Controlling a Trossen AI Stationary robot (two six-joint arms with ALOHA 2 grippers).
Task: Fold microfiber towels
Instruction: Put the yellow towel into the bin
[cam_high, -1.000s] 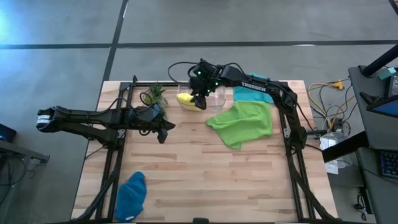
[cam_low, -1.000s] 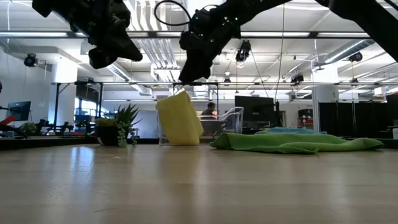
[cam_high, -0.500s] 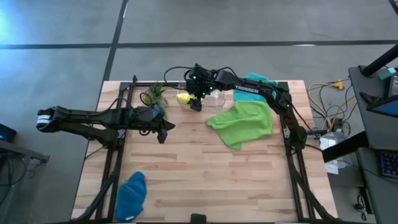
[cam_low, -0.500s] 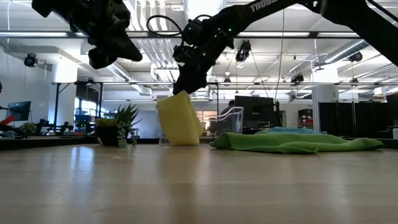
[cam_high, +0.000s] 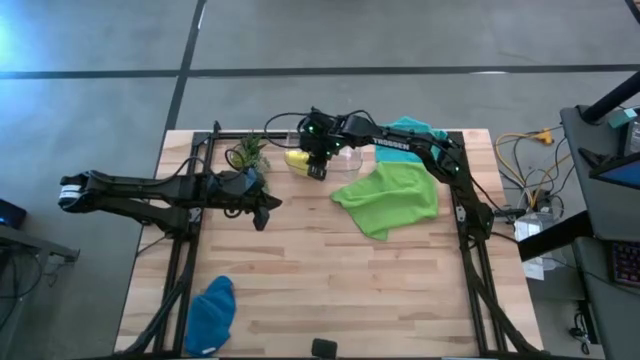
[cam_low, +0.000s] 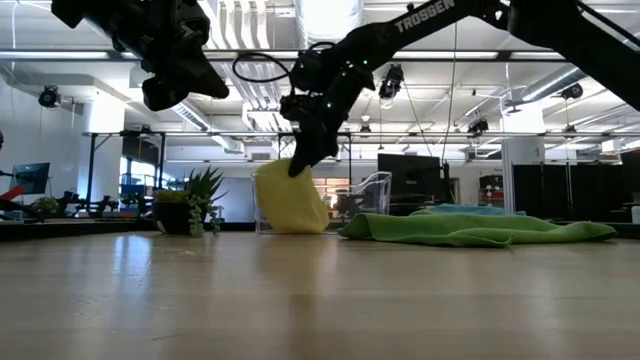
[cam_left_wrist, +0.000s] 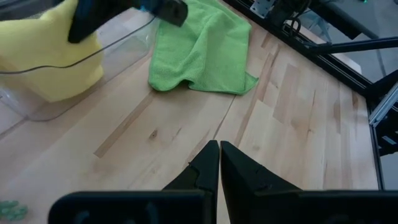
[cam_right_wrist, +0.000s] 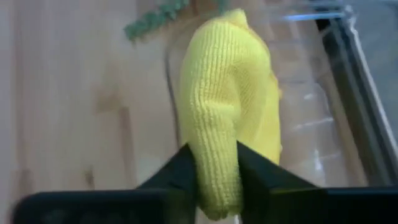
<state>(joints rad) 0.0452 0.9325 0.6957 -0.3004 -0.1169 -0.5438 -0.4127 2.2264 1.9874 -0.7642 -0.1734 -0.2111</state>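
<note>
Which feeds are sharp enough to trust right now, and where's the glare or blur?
Right wrist view: the yellow towel between the right claw fingers is crisp, the background blurred. Low view: bright ceiling lights backlight both arms into silhouettes; the near table is soft. High view: even light, glare on the floor at upper left. Left wrist view: sharp on the green towel.

One towel (cam_high: 296, 158) was bright yellow, another (cam_high: 390, 198) lime green. The third (cam_high: 212, 314) was blue, the table (cam_high: 330, 280) pale striped wood.

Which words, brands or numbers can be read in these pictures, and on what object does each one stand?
"TROSSEN": white letters on the right arm, clear in the low view.
The same white marking on that arm in the high view is small but readable.
No text shows on the towels or the table.
</note>
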